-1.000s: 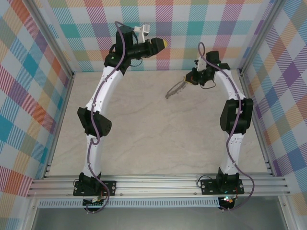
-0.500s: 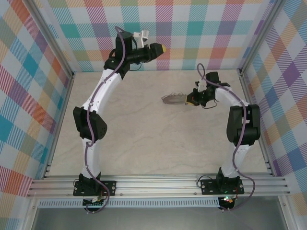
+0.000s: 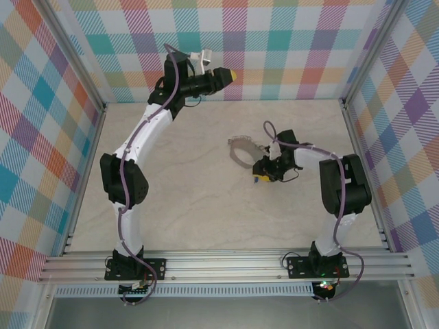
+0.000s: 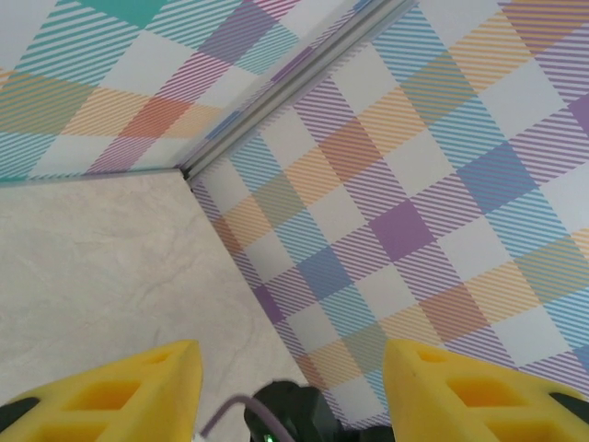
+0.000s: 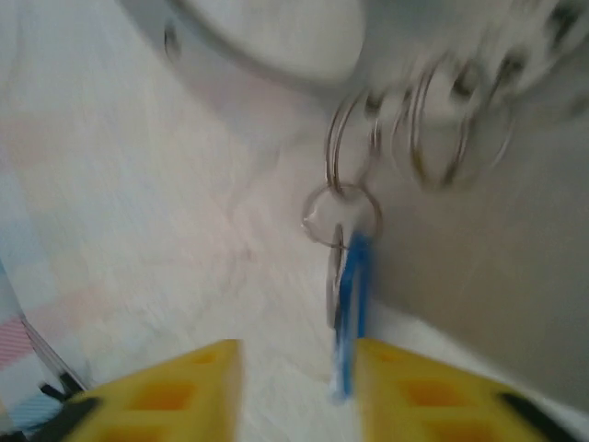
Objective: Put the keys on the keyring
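Keys (image 5: pixel 351 304): blue head, joined to coiled grey keyring (image 3: pixel 241 151); right hand (image 5: pixel 296 357) and left hand (image 4: pixel 290 357) parted, empty.

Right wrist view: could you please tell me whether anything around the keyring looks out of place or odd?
Nothing looks damaged or spilled. The blue key appears threaded on a small ring joined to the keyring, lying inside the open right claw; blur hides finer detail.

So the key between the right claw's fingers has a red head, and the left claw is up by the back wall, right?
Not quite. The head of the key is blue, not red, as the right wrist view shows. The rest holds: it sits between the fingers of the right claw, and the left claw is up by the back wall.
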`<control>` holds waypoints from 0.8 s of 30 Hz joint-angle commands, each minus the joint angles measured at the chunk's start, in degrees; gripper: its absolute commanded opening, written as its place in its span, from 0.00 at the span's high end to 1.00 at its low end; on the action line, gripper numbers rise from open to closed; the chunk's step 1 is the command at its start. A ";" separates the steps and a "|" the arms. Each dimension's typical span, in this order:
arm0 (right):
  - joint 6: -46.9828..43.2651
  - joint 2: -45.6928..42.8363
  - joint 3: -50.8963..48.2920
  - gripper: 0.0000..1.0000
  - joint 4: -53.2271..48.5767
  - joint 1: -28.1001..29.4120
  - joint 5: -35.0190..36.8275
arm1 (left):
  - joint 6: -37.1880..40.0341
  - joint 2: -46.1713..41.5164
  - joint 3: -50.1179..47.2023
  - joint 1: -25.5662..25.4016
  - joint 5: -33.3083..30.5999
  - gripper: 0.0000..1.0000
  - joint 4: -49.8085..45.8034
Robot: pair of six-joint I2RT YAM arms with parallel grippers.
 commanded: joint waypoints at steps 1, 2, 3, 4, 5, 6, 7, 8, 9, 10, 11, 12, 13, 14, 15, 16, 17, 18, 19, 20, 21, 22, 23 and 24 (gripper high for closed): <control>-0.10 -7.09 -3.16 0.43 0.07 0.26 0.54 | 0.59 -3.79 -1.21 0.41 0.67 0.43 2.94; -0.57 -9.00 -3.42 0.37 -1.17 0.17 1.08 | 0.69 -4.16 -1.69 0.41 0.40 0.41 2.94; -1.06 -11.10 -3.36 0.31 -2.65 0.10 1.64 | 0.73 -4.75 -2.33 0.41 0.13 0.39 2.94; -1.55 -13.32 -2.97 0.17 -4.19 0.01 2.10 | 1.06 -5.57 -3.25 0.33 -0.28 0.36 2.98; -1.71 -15.21 -2.46 0.08 -5.47 -0.22 2.46 | 1.58 -6.34 -4.14 0.27 -0.90 0.33 2.70; -1.72 -17.28 -1.78 0.02 -6.59 -0.62 2.53 | 2.19 -7.65 -5.33 0.23 -1.84 0.29 2.36; -1.72 -19.15 -0.79 0.00 -7.70 -1.09 2.77 | 2.98 -9.17 -6.93 0.14 -2.56 0.14 2.41; -1.72 -20.66 0.11 0.00 -8.60 -1.45 2.99 | 3.78 -10.69 -8.56 0.06 -3.69 0.06 2.33; -1.72 -22.24 1.40 0.00 -9.40 -1.95 3.20 | 4.91 -12.57 -10.55 -0.03 -5.27 0.00 2.01; -1.76 -23.27 2.58 0.00 -9.87 -2.38 3.65 | 5.75 -14.43 -12.51 -0.03 -6.73 0.00 2.01; -1.88 -24.20 4.02 0.00 -10.68 -2.78 4.78 | 6.56 -16.47 -15.15 -0.03 -9.09 0.00 1.98; -2.04 -24.85 5.73 0.00 -11.36 -3.21 5.99 | 7.54 -19.30 -18.07 -0.03 -11.94 0.00 2.01; -2.38 -25.28 7.11 0.00 -11.73 -3.63 6.78 | 8.48 -21.60 -20.91 -0.03 -14.53 0.00 2.30; -2.84 -25.69 8.52 0.00 -12.02 -4.10 8.23 | 9.74 -24.66 -24.68 -0.08 -17.78 0.00 3.29; -3.22 -26.09 9.77 0.00 -11.93 -4.46 10.19 | 11.02 -27.97 -29.27 -0.11 -21.95 0.00 5.09; -3.52 -26.49 10.43 0.00 -11.23 -4.86 11.87 | 12.42 -30.77 -33.20 -0.21 -25.76 0.00 6.75; -3.70 -27.00 10.72 0.00 -9.94 -5.30 14.21 | 14.49 -34.26 -37.86 -0.19 -30.22 0.00 8.63; -3.58 -27.44 10.68 0.00 -8.43 -5.85 16.70 | 17.10 -37.55 -42.37 -0.29 -34.93 0.00 10.73; -3.40 -27.72 10.32 0.00 -6.96 -6.42 18.85 | 19.73 -40.22 -45.91 -0.21 -38.70 0.00 12.21; -3.28 -28.12 9.59 0.00 -4.89 -7.05 21.49 | 23.34 -43.08 -49.83 -0.26 -43.12 0.00 13.54; -3.26 -28.39 8.59 0.00 -2.91 -7.60 24.54 | 26.65 -45.52 -53.14 -0.21 -47.76 0.00 14.01; -3.67 -28.70 7.15 0.00 -0.67 -7.93 27.50 | 29.31 -47.25 -55.56 -0.13 -51.11 0.00 13.99; -4.27 -29.25 4.89 0.00 2.95 -8.15 31.02 | 32.03 -48.91 -58.25 0.32 -54.02 0.00 13.84; -5.01 -29.92 1.70 0.00 7.23 -8.28 34.99 | 33.92 -50.27 -60.89 1.02 -56.10 0.00 13.67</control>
